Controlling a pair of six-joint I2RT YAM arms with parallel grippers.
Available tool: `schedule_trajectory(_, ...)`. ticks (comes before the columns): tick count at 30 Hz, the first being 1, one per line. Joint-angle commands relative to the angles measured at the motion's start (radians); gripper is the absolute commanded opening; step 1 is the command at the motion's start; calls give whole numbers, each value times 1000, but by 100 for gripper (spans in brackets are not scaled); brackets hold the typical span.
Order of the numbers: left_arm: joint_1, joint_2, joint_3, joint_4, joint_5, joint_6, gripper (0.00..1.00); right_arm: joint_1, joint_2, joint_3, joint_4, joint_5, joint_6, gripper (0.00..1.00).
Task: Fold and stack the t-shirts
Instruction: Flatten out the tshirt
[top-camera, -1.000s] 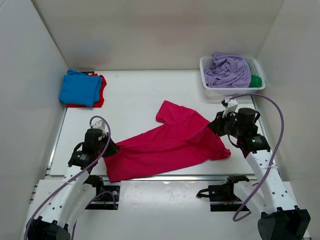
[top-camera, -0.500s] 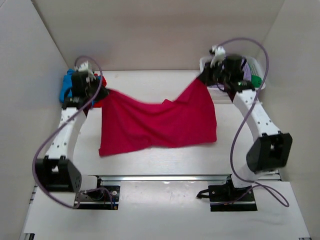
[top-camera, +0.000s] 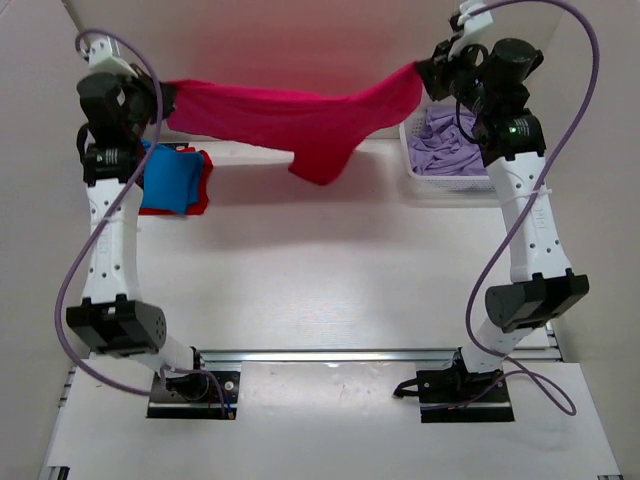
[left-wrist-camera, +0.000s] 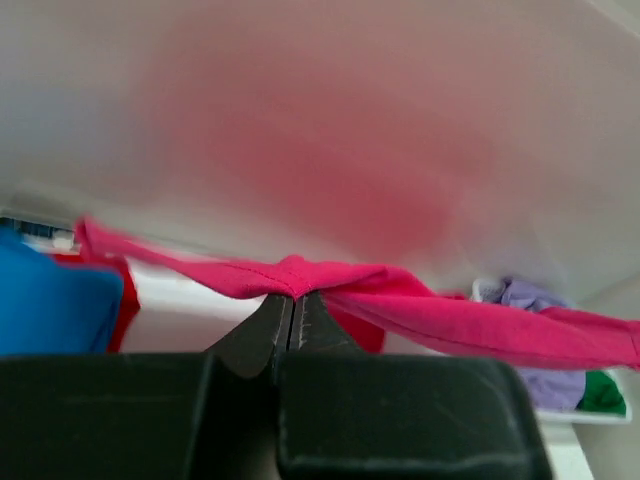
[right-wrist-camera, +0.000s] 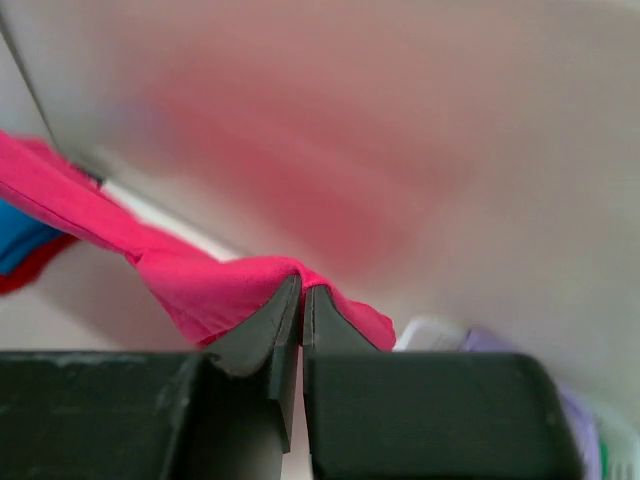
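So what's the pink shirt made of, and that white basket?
The pink shirt looks like soft, matte cloth: it sags and wrinkles where it hangs. The white basket looks like hard plastic, going by its stiff latticed wall.

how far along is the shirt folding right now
Done: a folded bright blue t-shirt stacked on a red t-shirt, far left. In hand: the crimson-pink t-shirt, held aloft, stretched between the left gripper and right gripper, both shut. Left: the lavender t-shirt and green t-shirt in the white latticed basket.
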Motion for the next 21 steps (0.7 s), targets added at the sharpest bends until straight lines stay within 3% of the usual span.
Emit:
schedule_trajectory(1,5,-152,-255,81,-9,17,0,-21,-79,-182,74,-2,1,0)
schedule_trajectory(6,-7,-430,-677,38,-72,40,0,5,-286,-486,56,40,-31,0)
schedule_trajectory(9,-44,-568,-802,-38,-134,104,0,10,-443,-674,86,44,-15,0)
schedule_trajectory(12,-49,-599,-755,-106,-162,118,0,-18,-555,-735,91,5,20,0)
schedule_trajectory(17,-38,-553,-511,-154,-124,98,0,-24,-618,-608,85,-12,26,0)
schedule_trajectory(21,-46,-527,-429,-157,-136,104,0,-125,-609,-533,122,-139,70,0)
